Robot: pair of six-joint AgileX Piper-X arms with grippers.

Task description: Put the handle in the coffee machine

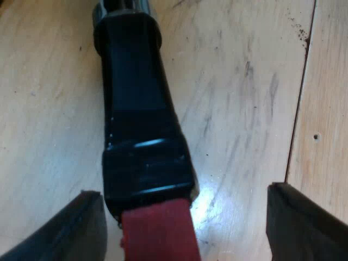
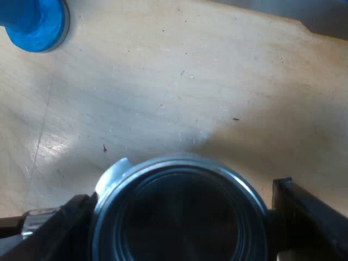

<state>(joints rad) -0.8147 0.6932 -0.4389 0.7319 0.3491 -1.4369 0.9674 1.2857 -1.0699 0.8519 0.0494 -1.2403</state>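
Left jaws spread astride the handle at its red end, not touching; it lies on the bench | right jaws flank the holder's basket, pinch or not I cannot tell | risk: 1 loose grip lets the glossy handle swing off line when lifted.

Pale wooden desk here, scuffed and scratched, with a dark seam running between two boards and a few dark specks beside it. The dark handle stretches along the wood, and light glints off the surface right by its red end. The metal holder sits low on the desk, round basket facing up, its underside hidden. A blue tamper stands well apart on the same wood.
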